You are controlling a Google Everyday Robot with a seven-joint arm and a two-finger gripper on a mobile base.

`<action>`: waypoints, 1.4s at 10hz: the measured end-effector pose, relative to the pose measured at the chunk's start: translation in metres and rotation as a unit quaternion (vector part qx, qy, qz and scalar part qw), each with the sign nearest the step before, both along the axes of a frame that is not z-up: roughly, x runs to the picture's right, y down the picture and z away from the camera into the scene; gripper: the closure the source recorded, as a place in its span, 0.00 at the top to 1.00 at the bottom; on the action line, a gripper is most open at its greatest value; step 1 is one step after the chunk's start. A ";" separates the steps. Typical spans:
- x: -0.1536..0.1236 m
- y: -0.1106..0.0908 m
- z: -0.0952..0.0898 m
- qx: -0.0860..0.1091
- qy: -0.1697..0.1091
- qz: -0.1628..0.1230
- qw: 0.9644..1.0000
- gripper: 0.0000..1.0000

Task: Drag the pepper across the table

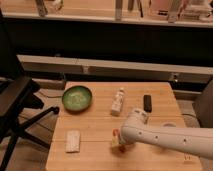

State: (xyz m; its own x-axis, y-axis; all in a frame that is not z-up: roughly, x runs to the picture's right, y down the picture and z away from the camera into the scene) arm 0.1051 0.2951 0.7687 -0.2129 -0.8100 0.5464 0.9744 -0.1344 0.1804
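"So, where is the pepper [119, 147] now?"

"It lies on the table [100, 125]. As the camera sees it, it is right of the bowl [77, 97] and much closer to the front edge than the bowl is. My gripper [120, 141] is right on top of it."

"Does the gripper have it?"

"I cannot tell. The gripper hides most of the pepper. It may be just pressing down. It does look like they touch."

"What does the pepper look like?"

"Tiny, far smaller than the bowl. I see an orange-red bit and a yellowish bit peeking out from under the gripper. It looks round, so I think it could roll."

"How will you drag it well?"

"Slow and low. The pepper should slide on the wood, not lift off it. I would press just hard enough that it comes with me and does not pop out sideways. Then I would go in one straight line over bare wood."

"Which way?"

"Not toward the bottle [118, 101]. It lies right of the bowl and could roll. Not toward the front edge either, or the pepper may fall off. A flat white thing [73, 140] lies in front of the bowl, so if I go that way I would stop short of it."
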 end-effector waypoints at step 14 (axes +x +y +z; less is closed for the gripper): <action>0.030 -0.009 0.007 0.002 0.011 0.012 1.000 0.01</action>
